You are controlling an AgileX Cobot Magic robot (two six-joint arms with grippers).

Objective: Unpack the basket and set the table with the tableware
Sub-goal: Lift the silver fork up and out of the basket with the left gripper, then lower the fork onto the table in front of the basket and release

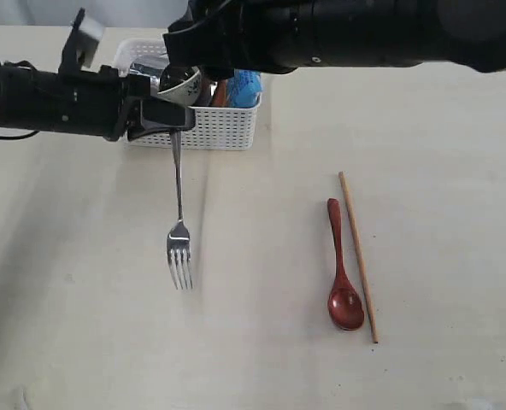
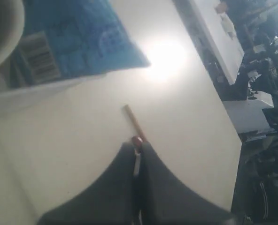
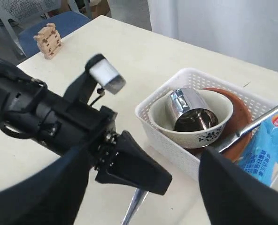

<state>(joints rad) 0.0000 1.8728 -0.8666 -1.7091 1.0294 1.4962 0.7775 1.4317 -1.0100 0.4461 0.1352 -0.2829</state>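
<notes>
On the tabletop (image 1: 441,128), toward its right edge, the spoon (image 1: 343,282) and one chopstick (image 1: 357,256) lay set out, the left fingers (image 1: 163,115) clamped the fork (image 1: 179,231) before the far-edge basket (image 1: 227,128), whose cup (image 3: 190,110), bowl (image 3: 162,117) and plate (image 3: 237,112) waited under the spread, empty right fingers (image 3: 233,187).

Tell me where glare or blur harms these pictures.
Left wrist view: strong glare burns out part of the pale beige tabletop; the blue chip bag and the left gripper are soft. Right wrist view: the dark fingers of the open right gripper are blurred, the white perforated plastic basket is sharp. Exterior view: light is even; the steel fork and dark red wooden spoon are sharp.
</notes>
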